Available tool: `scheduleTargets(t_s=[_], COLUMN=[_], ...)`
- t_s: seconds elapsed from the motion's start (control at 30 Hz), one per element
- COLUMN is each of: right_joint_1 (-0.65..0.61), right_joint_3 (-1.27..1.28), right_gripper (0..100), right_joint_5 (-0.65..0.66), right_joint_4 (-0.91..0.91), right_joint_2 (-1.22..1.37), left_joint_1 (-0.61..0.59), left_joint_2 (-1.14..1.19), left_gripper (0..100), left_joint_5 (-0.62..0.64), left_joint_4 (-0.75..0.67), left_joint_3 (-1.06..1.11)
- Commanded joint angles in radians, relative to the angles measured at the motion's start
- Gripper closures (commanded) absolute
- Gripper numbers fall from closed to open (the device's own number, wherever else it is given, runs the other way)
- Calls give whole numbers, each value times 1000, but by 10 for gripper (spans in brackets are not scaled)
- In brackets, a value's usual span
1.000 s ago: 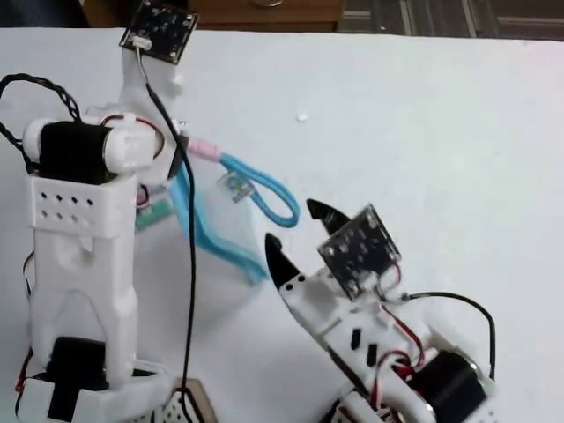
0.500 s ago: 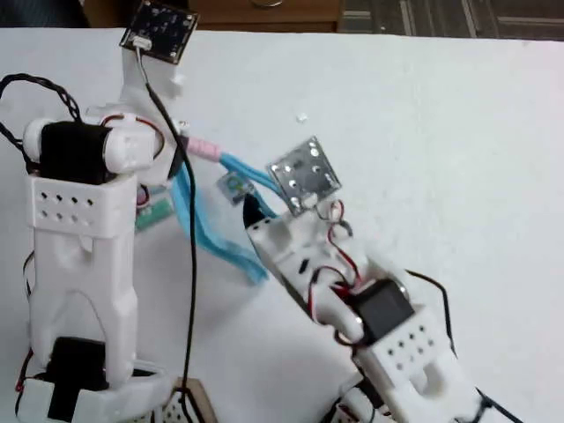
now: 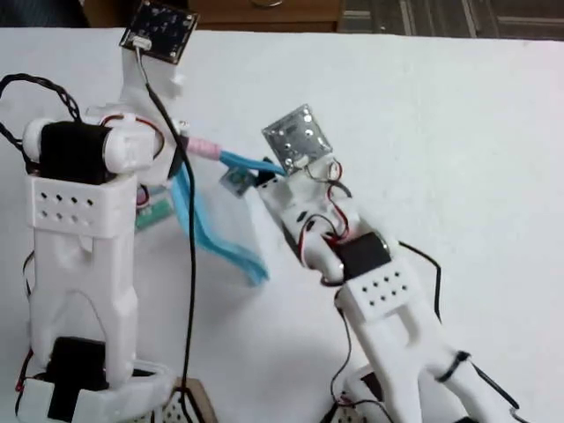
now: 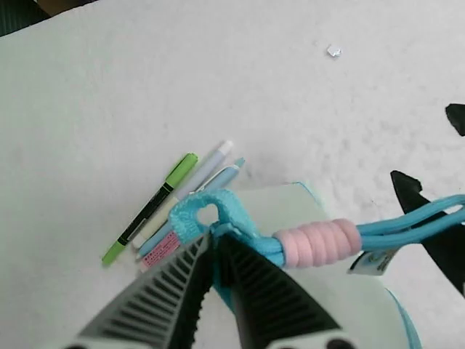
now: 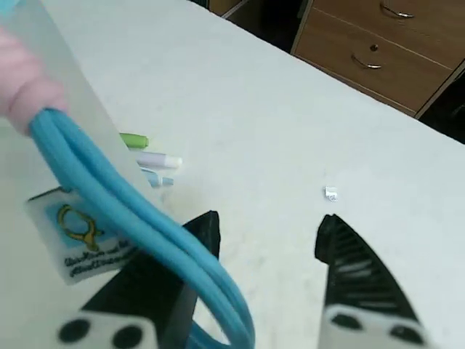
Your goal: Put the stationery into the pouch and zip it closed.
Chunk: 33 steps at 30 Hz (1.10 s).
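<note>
A: While pinching the pouch [image 3: 220, 233] by its blue tab [image 4: 211, 214], just beside the pink sleeve [image 4: 316, 240]: left pincer [image 4: 213, 241] pressed together on that tab. Pouch itself hanging above the bench [image 3: 423, 115], between the two arms.

B: Logged. Right pincer [image 5: 269, 222]?

A: Spread wide, low over the bench, pinching nothing. Blue strap [image 5: 138, 211] draped across one jaw, paper tag [image 5: 80, 240] hanging off it.

B: Whereabouts of the stationery?

A: Green highlighter [image 4: 149, 207] plus two paler pens [image 4: 207, 169], lying together, poking out at the pouch's edge near the tab. Inside or merely underneath: cannot tell.

B: Step in hand, then?

A: Judged as readying the pouch: one end anchored, other end not yet gripped. Zipping not begun, by appearances; no zip pull made out.

B: Next move?

A: Probably calls for closing the right pincer on the strap or the pouch's rim rather than on air, then pulling against the left hold to open the mouth or run the zip. Worth guarding against the strap slipping off the jaw, and against thin film buckling instead of sliding. Best settled first: pens in or out.
</note>
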Motion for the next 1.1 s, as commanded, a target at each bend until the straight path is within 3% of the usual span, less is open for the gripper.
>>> scheduleTargets(t_s=[0.0, 0.13, 0.2, 0.53, 0.77, 1.07], right_joint_1=[15, 82, 137, 467, 682, 901], right_joint_3=[-11, -12, -11, -14, -54, -331], right_gripper=[823, 995, 957, 981, 981, 981], right_joint_5=[15, 15, 15, 12, 5, -224], right_joint_4=[-59, -64, -56, 2, 1, 33], right_joint_2=[31, 36, 12, -280, -285, -104], left_joint_1=[4, 4, 2, -38, -51, -50], left_joint_2=[81, 81, 81, 81, 82, 79], left_gripper=[978, 978, 978, 978, 978, 978], left_joint_5=[8, 8, 8, 8, 6, 6], left_joint_4=[6, 6, 6, 5, 5, 8], left_joint_3=[11, 11, 11, 11, 11, 11])
